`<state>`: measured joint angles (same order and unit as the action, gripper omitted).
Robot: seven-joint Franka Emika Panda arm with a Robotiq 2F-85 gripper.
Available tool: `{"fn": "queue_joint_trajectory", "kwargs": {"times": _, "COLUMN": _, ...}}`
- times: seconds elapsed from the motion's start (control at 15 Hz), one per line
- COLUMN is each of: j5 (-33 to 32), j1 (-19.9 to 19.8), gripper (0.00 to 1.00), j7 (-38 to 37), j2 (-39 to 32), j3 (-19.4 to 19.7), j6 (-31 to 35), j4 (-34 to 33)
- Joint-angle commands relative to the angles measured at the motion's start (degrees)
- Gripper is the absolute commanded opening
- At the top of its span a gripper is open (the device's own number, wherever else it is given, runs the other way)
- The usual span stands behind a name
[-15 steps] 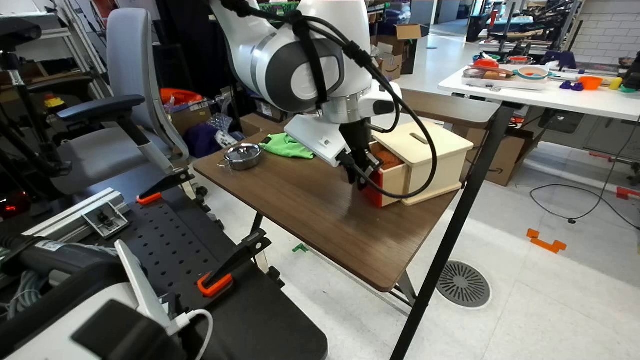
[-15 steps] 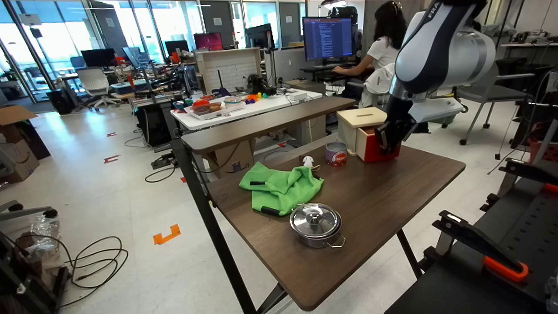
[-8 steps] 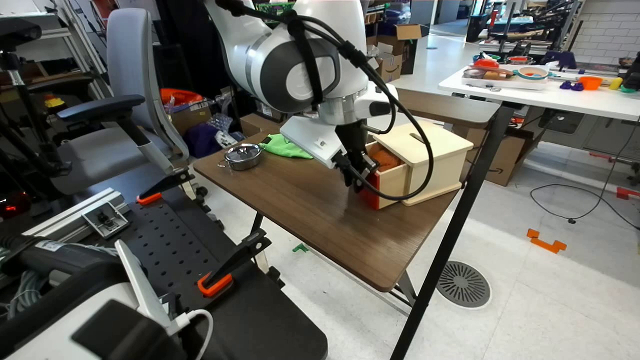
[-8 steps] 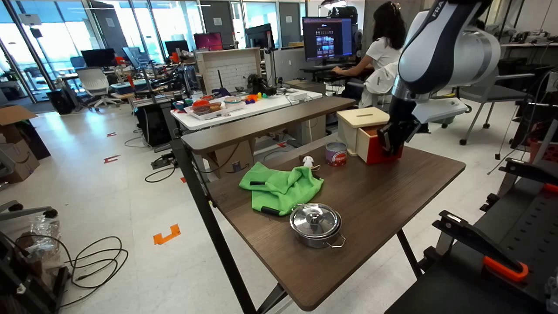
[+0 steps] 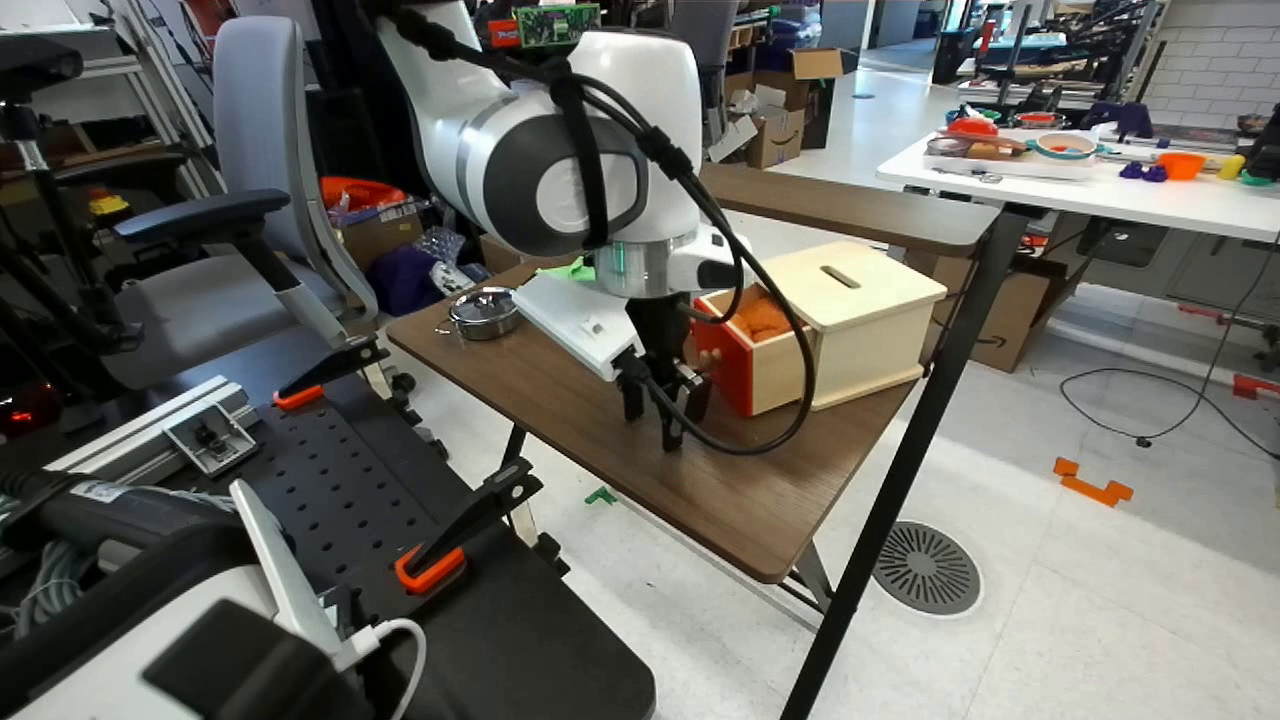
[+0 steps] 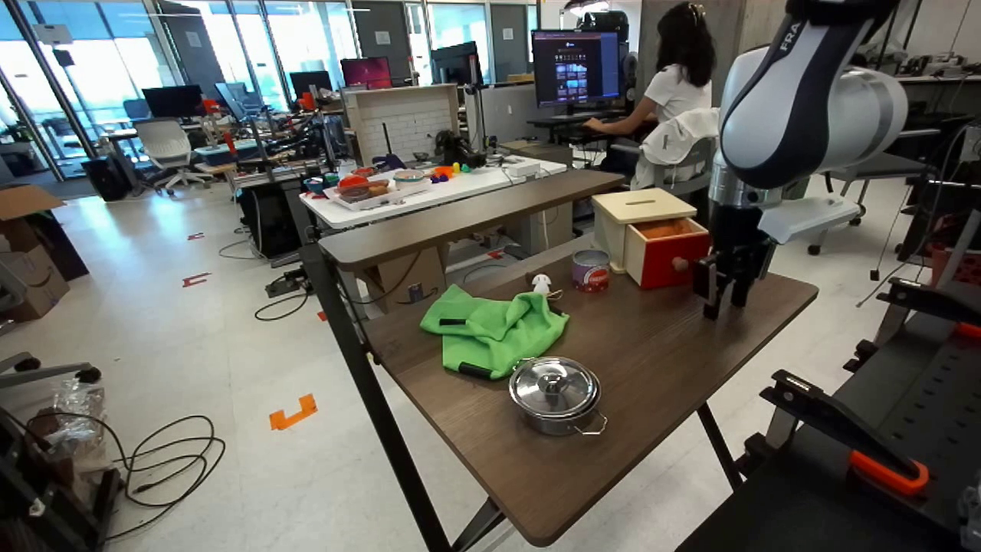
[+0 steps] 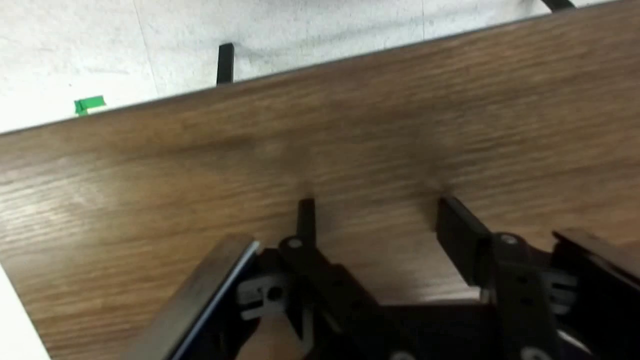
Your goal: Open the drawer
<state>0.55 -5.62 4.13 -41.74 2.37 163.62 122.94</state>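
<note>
The drawer (image 5: pixel 728 372) stands partly pulled out of the cabinet (image 6: pixel 613 230), its red front facing my arm and a round wooden knob (image 6: pixel 680 264) on it. Something orange (image 5: pixel 762 318) lies inside, seen over the drawer's side in an exterior view. Just in front of the red front and apart from the knob, my gripper (image 6: pixel 726 304) points down above the table. In the wrist view the gripper (image 7: pixel 375 202) is open, with only bare wood between its fingertips. That view does not show the drawer.
A tin can (image 6: pixel 591 271), a small white figure (image 6: pixel 542 284), a green cloth (image 6: pixel 498 326) and a lidded metal pot (image 6: pixel 556 395) share the brown table (image 6: pixel 651 368). A raised brown shelf (image 6: pixel 475 218) runs behind. A cable loops beside the gripper.
The drawer has slid out slightly further. My gripper, earlier at the red front, has opened and drawn back from it, uncovering the knob.
</note>
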Motion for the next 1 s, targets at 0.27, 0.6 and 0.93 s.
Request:
{"fn": "queue_joint_trajectory", "kwargs": {"times": 0.27, "j5": 1.33, "j1": -0.82, "gripper": 1.00, "j7": 0.50, "j2": 10.72, "j3": -2.78, "j6": -11.06, "j4": 3.49}}
{"fn": "queue_joint_trajectory", "kwargs": {"times": 0.6, "j5": 2.85, "j1": 0.08, "gripper": 1.00, "j7": 1.35, "j2": 14.68, "j3": -3.58, "j6": -17.92, "j4": 1.50}}
{"fn": "queue_joint_trajectory", "kwargs": {"times": 0.93, "j5": 2.90, "j1": 0.30, "gripper": 1.00, "j7": 1.41, "j2": 15.50, "j3": -3.46, "j6": -19.50, "j4": 1.71}}
